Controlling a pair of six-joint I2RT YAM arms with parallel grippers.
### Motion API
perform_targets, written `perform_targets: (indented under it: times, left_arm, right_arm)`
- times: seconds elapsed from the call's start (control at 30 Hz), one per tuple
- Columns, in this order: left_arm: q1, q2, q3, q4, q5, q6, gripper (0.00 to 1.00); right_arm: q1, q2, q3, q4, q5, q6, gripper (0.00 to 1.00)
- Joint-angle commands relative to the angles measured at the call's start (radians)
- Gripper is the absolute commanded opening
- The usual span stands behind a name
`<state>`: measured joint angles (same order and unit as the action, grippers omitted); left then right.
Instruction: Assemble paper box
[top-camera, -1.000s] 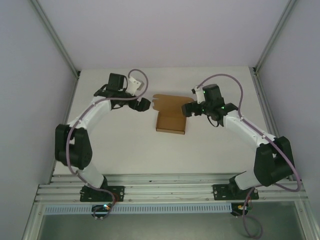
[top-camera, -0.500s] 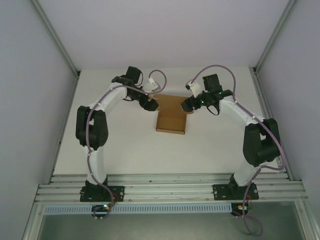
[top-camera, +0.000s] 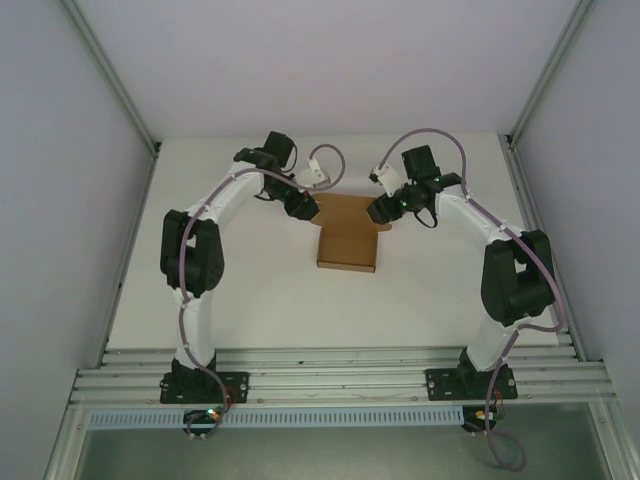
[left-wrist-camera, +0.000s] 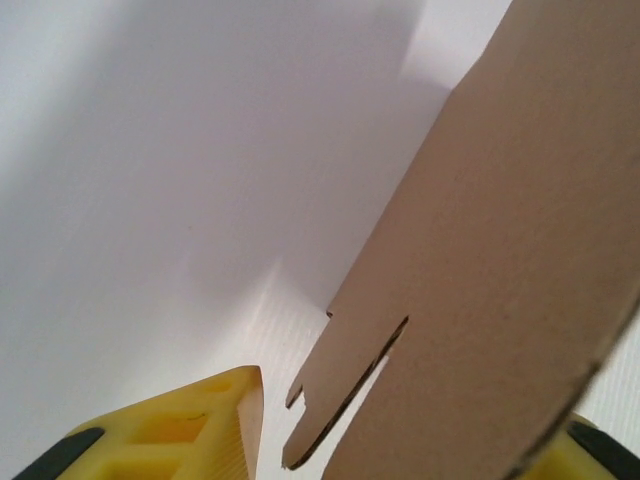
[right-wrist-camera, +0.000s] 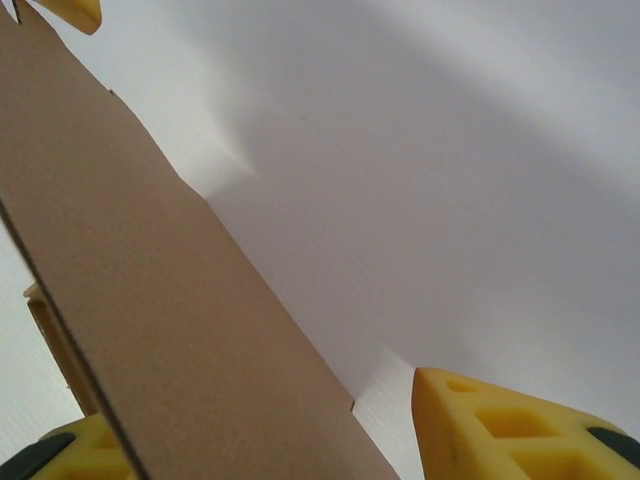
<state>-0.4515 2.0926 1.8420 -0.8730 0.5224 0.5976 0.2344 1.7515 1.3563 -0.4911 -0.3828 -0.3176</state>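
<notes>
Top external: paper box (top-camera: 347, 245) sits mid-bench (top-camera: 260, 300), shallow tray toward the arm bases, flap extending to the far side. Left end effector (top-camera: 303, 205) is at the flap's far left corner and right end effector (top-camera: 381, 212) at its far right corner; we can't tell jaw gap from here. Left wrist: the brown flap (left-wrist-camera: 500, 260) runs between the yellow fingers (left-wrist-camera: 190, 430), against one, clear gap to the other, so partly open and not clamped. Right wrist: the flap lies over one finger, the opposite one well apart, so again partly open with nothing gripped.
</notes>
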Motion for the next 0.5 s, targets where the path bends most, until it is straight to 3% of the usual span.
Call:
perform_targets:
  times: [0.0, 0.47]
  left_arm:
    - [-0.007, 0.008, 0.024, -0.063, -0.001, 0.048, 0.39]
    - [-0.013, 0.086, 0.168, -0.21, 0.013, 0.187, 0.37]
  right_arm:
    - [-0.003, 0.009, 0.023, -0.088, 0.026, -0.049, 0.49]
    - [-0.025, 0.068, 0.085, -0.202, -0.046, -0.146, 0.45]
